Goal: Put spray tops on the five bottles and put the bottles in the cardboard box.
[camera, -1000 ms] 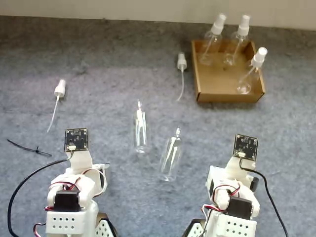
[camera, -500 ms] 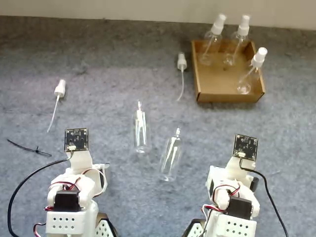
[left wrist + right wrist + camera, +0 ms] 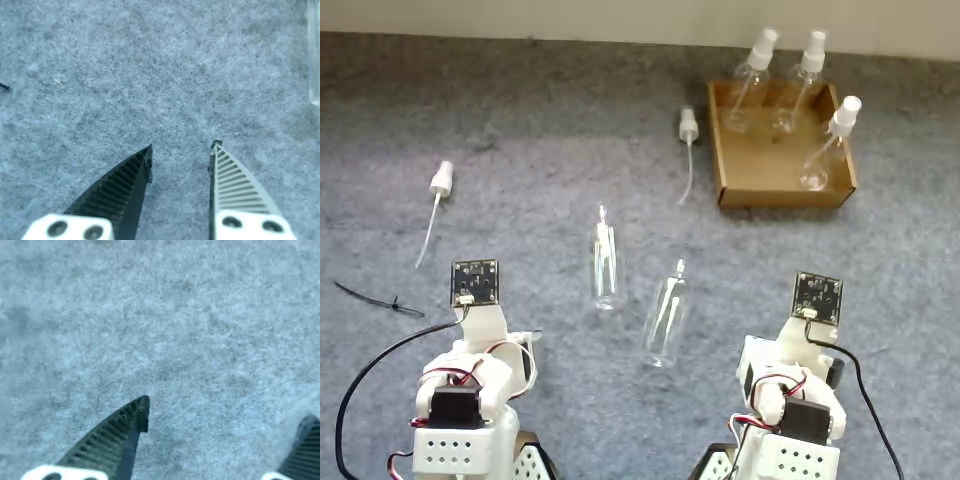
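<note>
Fingers of left gripper (image 3: 182, 146) and right gripper (image 3: 227, 408) spread open; two clear uncapped plastic bottles (image 3: 605, 265) (image 3: 666, 318) lie on grey felt (image 3: 520, 120), three spray-topped bottles (image 3: 752, 75) in brown cardboard box (image 3: 760, 170).

No text can be read on the bottles (image 3: 605, 268) or cardboard box (image 3: 767, 165).

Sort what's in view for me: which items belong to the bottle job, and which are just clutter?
Job:
cardboard box
three capped bottles in it
two uncapped bottles lying outside it
two loose spray tops

Lying about:
black cable tie
</note>
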